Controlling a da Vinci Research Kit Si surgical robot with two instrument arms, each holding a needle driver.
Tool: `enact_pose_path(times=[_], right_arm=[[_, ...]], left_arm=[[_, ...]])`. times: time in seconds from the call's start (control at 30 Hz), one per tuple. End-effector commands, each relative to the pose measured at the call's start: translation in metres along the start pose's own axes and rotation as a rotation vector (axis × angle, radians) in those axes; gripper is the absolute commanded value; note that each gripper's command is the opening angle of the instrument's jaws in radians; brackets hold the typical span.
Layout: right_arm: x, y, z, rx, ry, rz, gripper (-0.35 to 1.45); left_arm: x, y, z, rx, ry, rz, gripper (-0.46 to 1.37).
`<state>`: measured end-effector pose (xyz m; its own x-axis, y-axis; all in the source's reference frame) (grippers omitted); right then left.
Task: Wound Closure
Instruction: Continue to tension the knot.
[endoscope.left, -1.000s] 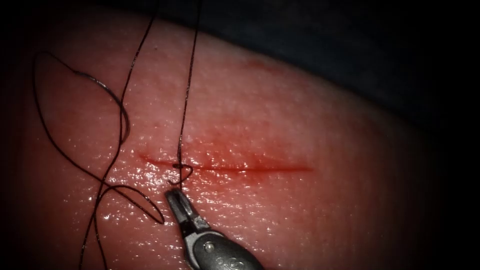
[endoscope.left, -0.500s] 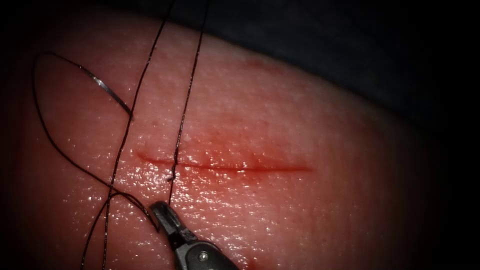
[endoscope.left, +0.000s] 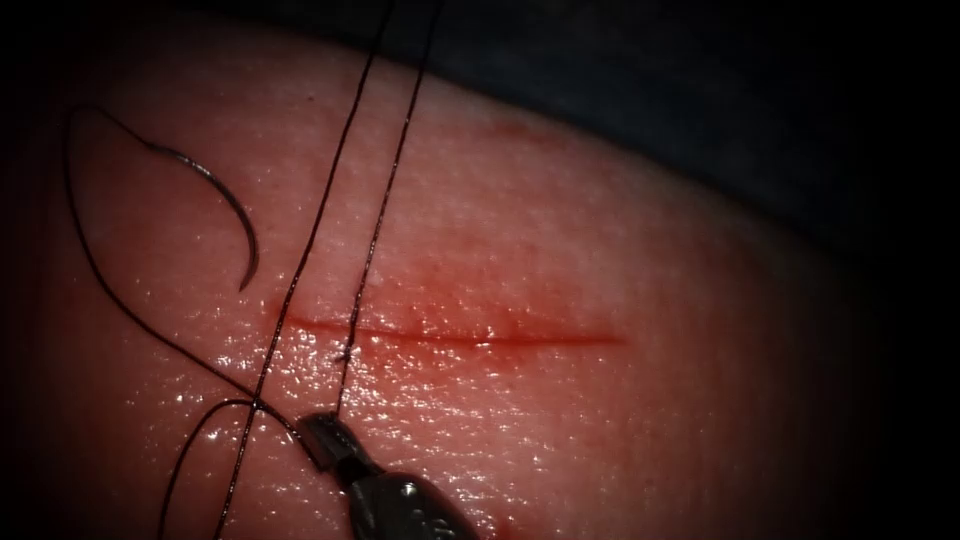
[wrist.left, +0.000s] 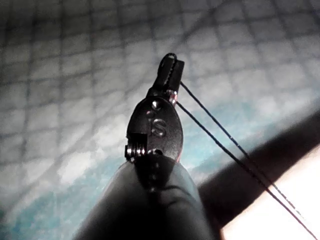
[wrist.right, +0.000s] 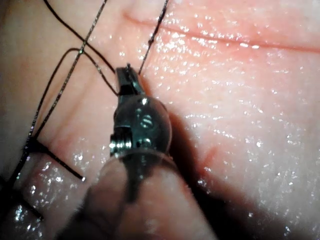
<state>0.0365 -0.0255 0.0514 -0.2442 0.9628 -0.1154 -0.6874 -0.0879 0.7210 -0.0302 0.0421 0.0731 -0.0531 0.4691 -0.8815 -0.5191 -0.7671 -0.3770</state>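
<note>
Glistening pink pork-belly tissue (endoscope.left: 600, 420) carries a thin red horizontal cut (endoscope.left: 480, 338) with red fluid (endoscope.left: 470, 312) smeared along it. Farthest left in the endoscope view, the curved steel needle (endoscope.left: 232, 215) lies free on the surface above the cut's left end, held by neither tool and apparently not in the tissue. Fine dark thread (endoscope.left: 305, 245) loops from it around the left side, while two taut strands run up past the tissue's upper edge, one from a small knot (endoscope.left: 347, 352) at the cut, the other passing left of it. Just below the knot, the right arm's grey metal needle driver (endoscope.left: 327, 442) has its jaws closed on the short strand from the knot. Away from the tissue, the left arm's dark metal needle driver (wrist.left: 171, 67) clamps the two long strands. Thread this thin looks limp and slippery when wet, best pinched flat mid-jaw; the stiff, light needle would likely seat best gripped along its body, behind the point.
</note>
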Motion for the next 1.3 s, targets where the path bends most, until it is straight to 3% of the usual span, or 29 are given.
enact_pose_path(times=[0.03,0.3,0.57,0.9,1.3], right_arm=[[0.0,-0.0001,0.0002,-0.002,-0.02,0.022,-0.35],[-0.0016,-0.0011,0.0003,-0.024,-0.121,0.042,-0.35],[-0.0025,-0.0012,0.001,-0.031,-0.13,0.074,-0.35],[-0.004,-0.0023,0.0016,-0.022,-0.196,0.073,-0.35],[-0.0032,-0.0021,0.0014,-0.019,-0.169,0.079,-0.35]], left_arm=[[0.0,-0.0002,0.0002,-0.011,-0.002,-0.001,-0.35],[0.0,-0.0015,0.0024,-0.01,-0.016,0.005,-0.35],[0.0,-0.0016,0.0026,-0.012,-0.028,0.024,-0.35],[0.0002,-0.0017,0.0026,-0.011,-0.02,0.03,-0.35],[0.0003,-0.0017,0.0026,-0.015,-0.028,0.031,-0.35]])
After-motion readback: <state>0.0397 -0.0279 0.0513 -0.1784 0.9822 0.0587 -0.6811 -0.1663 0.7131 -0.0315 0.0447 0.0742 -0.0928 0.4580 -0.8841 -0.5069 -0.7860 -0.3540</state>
